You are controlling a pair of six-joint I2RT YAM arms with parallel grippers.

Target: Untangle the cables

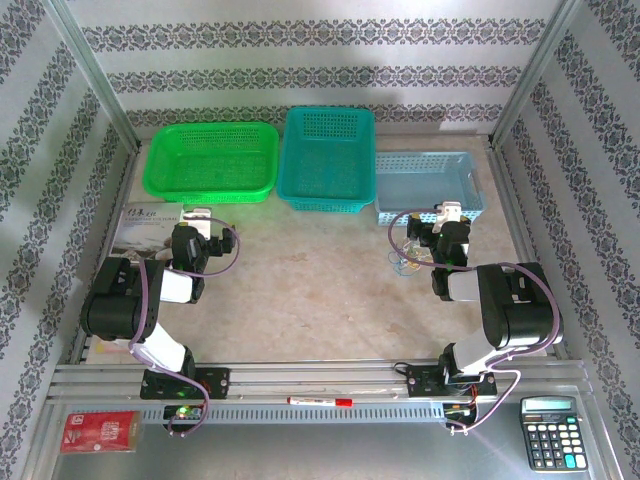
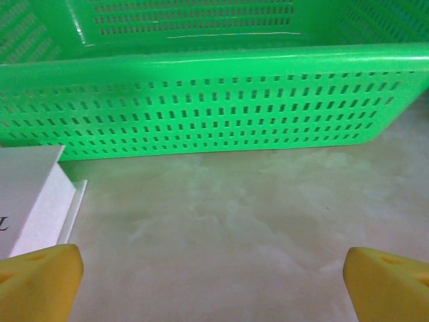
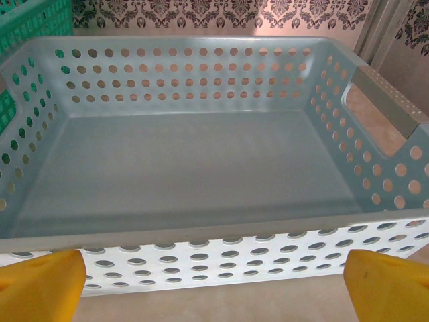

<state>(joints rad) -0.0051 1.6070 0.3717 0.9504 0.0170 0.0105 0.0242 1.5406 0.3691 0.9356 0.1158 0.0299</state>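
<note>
Both my hands are spread wide, holding nothing: my right hand (image 3: 214, 282) faces the pale blue basket (image 3: 201, 74), my left hand (image 2: 214, 282) the green basket (image 2: 201, 107). The cables (image 1: 404, 262) lie in a small curly heap on the table (image 1: 320, 300), left of my right hand and a little behind its fingertips. They look light, limp and springy, so I'd pinch one loose strand at the heap's edge, not the knot

Illumination is bright, even and overhead. The tabletop (image 1: 330, 310) carries soft, faint shadows. A thin glare line crosses the far wall of the green basket (image 2: 214, 114). The left fingers (image 2: 37, 282) appear slightly out of focus.
</note>
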